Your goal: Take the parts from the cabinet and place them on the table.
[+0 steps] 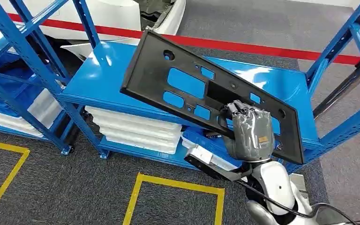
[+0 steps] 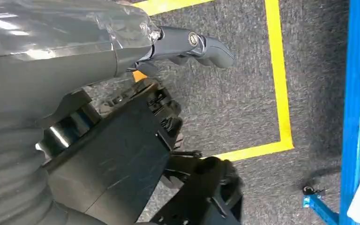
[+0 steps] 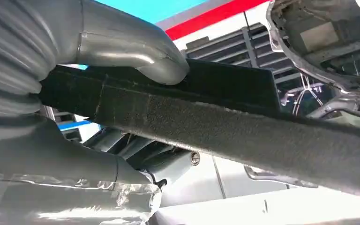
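Note:
A long black plastic panel (image 1: 152,77) with several cut-outs hangs tilted above the top of the blue shelf (image 1: 98,70), its left end higher and farther away. My right hand (image 1: 251,129) grips the panel's near edge right of its middle. In the right wrist view the thumb (image 3: 136,51) lies over the panel's rough black edge (image 3: 243,126), with the darker fingers underneath. My left hand (image 2: 122,42) hangs over the grey carpet, thumb (image 2: 197,44) stuck out, holding nothing.
White trays (image 1: 136,131) are stacked on the lower shelf. A second blue rack (image 1: 23,56) stands at the left and blue posts (image 1: 356,42) at the right. Yellow floor tape (image 1: 178,185) marks squares in front; a red line (image 1: 243,47) runs behind.

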Controlling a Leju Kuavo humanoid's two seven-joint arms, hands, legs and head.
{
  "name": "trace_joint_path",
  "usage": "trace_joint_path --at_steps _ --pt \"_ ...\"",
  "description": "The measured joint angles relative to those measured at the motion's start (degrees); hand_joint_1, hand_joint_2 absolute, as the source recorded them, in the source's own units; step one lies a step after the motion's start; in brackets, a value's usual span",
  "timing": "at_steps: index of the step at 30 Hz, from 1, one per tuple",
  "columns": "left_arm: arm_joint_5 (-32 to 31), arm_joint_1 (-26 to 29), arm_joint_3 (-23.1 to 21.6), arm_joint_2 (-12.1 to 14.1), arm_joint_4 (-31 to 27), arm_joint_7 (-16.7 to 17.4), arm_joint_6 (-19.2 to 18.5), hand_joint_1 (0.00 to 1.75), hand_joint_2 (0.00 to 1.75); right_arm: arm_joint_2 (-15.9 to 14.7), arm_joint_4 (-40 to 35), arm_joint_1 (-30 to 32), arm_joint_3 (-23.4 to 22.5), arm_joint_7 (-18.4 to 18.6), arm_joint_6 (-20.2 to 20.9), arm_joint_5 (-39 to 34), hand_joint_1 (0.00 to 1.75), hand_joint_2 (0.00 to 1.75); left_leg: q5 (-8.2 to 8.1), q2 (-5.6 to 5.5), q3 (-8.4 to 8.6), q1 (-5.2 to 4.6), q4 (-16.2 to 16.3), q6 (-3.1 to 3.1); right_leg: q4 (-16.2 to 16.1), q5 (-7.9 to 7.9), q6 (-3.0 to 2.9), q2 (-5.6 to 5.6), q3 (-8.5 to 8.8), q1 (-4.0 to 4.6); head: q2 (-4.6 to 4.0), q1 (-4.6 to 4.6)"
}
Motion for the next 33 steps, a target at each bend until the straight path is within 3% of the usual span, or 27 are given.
trace_joint_path --at_steps 2,3,5,7,8,9,12,13,14,15,17,18,21,22,23,24,25,27,28,29,30,32,33 --pt "-0.04 -0.02 0.00 -0.02 0.00 0.02 -0.04 0.00 1.75 0.00 -0.02 -0.04 0.00 0.09 -0.02 0.00 1.75 1.75 0.14 -0.03 -0.51 0.00 0.60 -0.24 -10.05 4.08 -0.46 -0.01 6.13 0.01 0.00 0.70" --pt "-0.04 -0.06 0.00 -0.02 0.00 0.04 -0.04 0.00 1.75 0.00 0.00 -0.06 0.00 0.09 -0.02 0.00 1.75 1.75 0.32 -0.03 -0.94 -0.22 0.83 -0.59 -12.22 3.24 -0.70 0.05 7.01 0.20 0.00 1.05" --pt "-0.07 -0.13 0.00 -0.02 0.00 0.07 -0.04 0.00 1.75 0.00 -0.07 0.04 0.00 0.13 -0.02 0.00 1.75 1.75 0.78 -0.01 -1.65 -0.21 1.24 -1.32 -12.50 3.65 -0.90 0.14 6.24 0.53 0.00 0.94" --pt "-0.09 -0.07 0.00 -0.02 0.00 0.07 -0.04 0.00 1.75 0.00 -0.07 0.23 0.00 0.24 -0.02 0.00 1.75 1.75 1.34 -0.03 -1.81 -0.21 1.10 -2.03 -12.66 4.25 -1.63 0.20 5.85 0.59 0.00 0.78" --pt "-0.09 -0.11 0.00 -0.02 0.00 0.07 -0.04 0.00 1.75 0.00 -0.07 0.16 0.00 0.26 -0.02 0.00 1.75 1.75 0.55 -0.12 -2.05 -0.09 1.62 -2.35 -13.11 4.79 -2.13 -0.05 5.76 -0.04 0.00 0.72" --pt "-0.09 -0.11 0.00 -0.02 0.00 0.07 0.00 0.00 1.75 0.00 -0.07 0.10 0.00 0.26 -0.04 0.00 1.75 1.75 -1.49 -0.27 -2.62 -0.08 3.36 -2.81 -13.11 5.13 -2.33 -0.04 5.49 0.02 0.00 0.43" --pt "-0.07 -0.02 0.02 -0.02 0.00 0.07 0.02 0.00 1.75 0.00 -0.07 0.21 0.00 0.28 -0.02 -0.02 1.75 1.75 -8.76 -0.26 -6.72 0.28 15.47 -3.47 -13.01 5.83 -2.96 -0.27 4.48 0.10 0.00 -0.75" --pt "-0.04 0.01 0.00 -0.02 0.00 0.07 0.02 0.00 1.75 0.00 -0.07 0.21 0.00 0.28 -0.02 -0.11 1.75 1.75 -9.57 -0.26 -7.30 0.33 18.08 -3.57 -12.95 6.08 -2.91 -0.27 4.11 0.11 0.00 -0.96" --pt "-0.04 0.04 0.00 -0.02 0.00 0.07 0.04 0.00 1.75 0.00 -0.07 0.22 0.00 0.31 -0.02 -0.18 1.75 1.75 -8.99 -0.26 -6.51 0.36 17.85 -3.57 -12.85 6.31 -2.87 -0.27 3.75 0.10 0.00 -1.09" --pt "-0.04 0.03 0.00 -0.02 0.00 0.07 0.04 0.00 1.75 0.00 -0.07 0.22 0.00 0.42 -0.02 -0.20 1.75 1.75 -7.36 -0.26 -4.38 0.38 14.96 -3.43 -12.74 6.49 -2.76 -0.24 3.48 0.08 0.00 -1.23" --pt "-0.09 -0.04 0.00 -0.02 0.00 0.07 0.04 0.00 1.75 0.00 -0.07 0.21 0.00 0.48 -0.04 -0.22 1.75 1.75 -3.19 -0.28 1.51 0.37 5.18 -2.99 -12.52 6.69 -2.52 -0.16 3.24 0.05 0.00 -1.47" --pt "-0.11 -0.10 0.00 -0.02 0.00 0.07 0.09 0.00 1.75 0.00 -0.07 0.21 0.00 0.48 -0.07 -0.22 1.75 1.75 -2.96 -0.41 3.21 0.36 1.27 -2.63 -12.48 6.82 -2.30 -0.17 3.02 0.09 0.00 -1.60" --pt "-0.13 -0.02 0.00 -0.02 0.00 0.07 0.18 0.00 1.75 0.00 -0.09 0.21 0.00 0.55 -0.07 -0.24 1.75 1.75 -2.67 -0.44 2.79 -0.08 0.53 -2.27 -12.12 7.55 -1.23 -0.21 2.16 0.32 0.00 -1.64" --pt "-0.13 0.01 0.00 -0.02 0.00 0.07 0.20 0.00 1.75 0.00 -0.07 0.22 0.00 0.55 -0.07 -0.24 1.75 1.75 -2.44 -0.44 2.61 -0.17 0.53 -1.91 -12.21 7.82 -0.91 -0.24 2.14 0.35 0.00 -1.57" --pt "-0.15 -0.01 0.00 -0.02 0.00 0.07 0.18 0.00 1.75 -0.02 -0.07 0.20 0.00 0.55 -0.07 -0.24 1.75 1.75 -1.89 -0.27 2.52 0.37 -0.33 -1.18 -11.95 7.45 -0.68 -0.21 1.89 0.30 0.00 -1.60" --pt "-0.15 -0.10 0.02 -0.02 0.00 0.07 0.18 0.00 1.75 -0.02 -0.09 0.22 -0.02 0.59 -0.07 -0.26 1.75 1.75 -1.42 -0.10 2.29 0.32 -0.34 -0.66 -10.82 5.71 -0.51 -0.11 1.54 0.15 0.00 -1.54" --pt "-0.15 -0.19 0.00 -0.02 0.00 0.07 0.18 0.00 1.75 -0.02 -0.09 0.16 -0.02 0.61 -0.07 -0.24 1.75 1.75 -1.10 -0.06 1.81 0.31 -0.33 -0.19 -7.68 2.97 -0.39 -0.11 0.41 0.17 0.00 -0.92" --pt "-0.15 -0.17 0.00 -0.02 0.00 0.07 0.15 0.00 1.75 -0.02 -0.07 0.34 -0.02 0.63 -0.07 -0.31 1.75 1.75 -0.57 0.04 0.79 0.09 -0.19 0.08 1.16 -2.04 -0.08 -0.02 -2.58 0.17 0.00 -0.09" --pt "-0.13 -0.15 0.00 -0.02 0.00 0.07 0.15 0.00 1.75 -0.02 -0.07 0.43 -0.02 0.68 -0.07 -0.31 1.75 1.75 -0.30 0.08 0.30 0.01 -0.05 0.07 4.09 -3.18 0.04 -0.02 -3.27 0.17 0.00 0.13" --pt "-0.09 -0.14 0.00 -0.02 0.00 0.07 0.13 0.00 1.75 -0.02 -0.07 0.49 -0.02 0.72 -0.07 -0.33 1.75 1.75 -0.05 0.08 -0.19 -0.02 0.16 0.04 4.50 -2.94 0.07 -0.02 -2.82 0.17 0.00 0.35" --pt "-0.02 -0.14 0.00 -0.02 0.00 0.07 0.15 0.00 1.75 -0.02 -0.07 0.50 -0.02 0.72 -0.07 -0.35 1.75 1.75 0.12 0.08 -0.60 -0.02 0.38 -0.03 2.36 -1.57 0.05 -0.02 -1.09 0.17 0.00 0.59" --pt "0.02 -0.14 0.00 -0.04 0.00 0.07 0.15 0.00 1.75 -0.02 -0.07 0.41 -0.02 0.72 -0.07 -0.35 1.75 1.75 0.26 0.05 -1.16 0.03 0.94 -0.27 -7.44 2.81 -0.22 -0.03 4.97 0.16 0.00 1.16" --pt "0.02 -0.12 0.00 -0.04 0.00 0.07 0.18 0.00 1.75 0.00 -0.07 0.34 -0.02 0.74 -0.09 -0.42 1.75 1.75 0.35 0.04 -1.43 0.03 1.17 -0.45 -12.04 3.00 -0.46 -0.01 7.06 0.15 0.00 1.57"
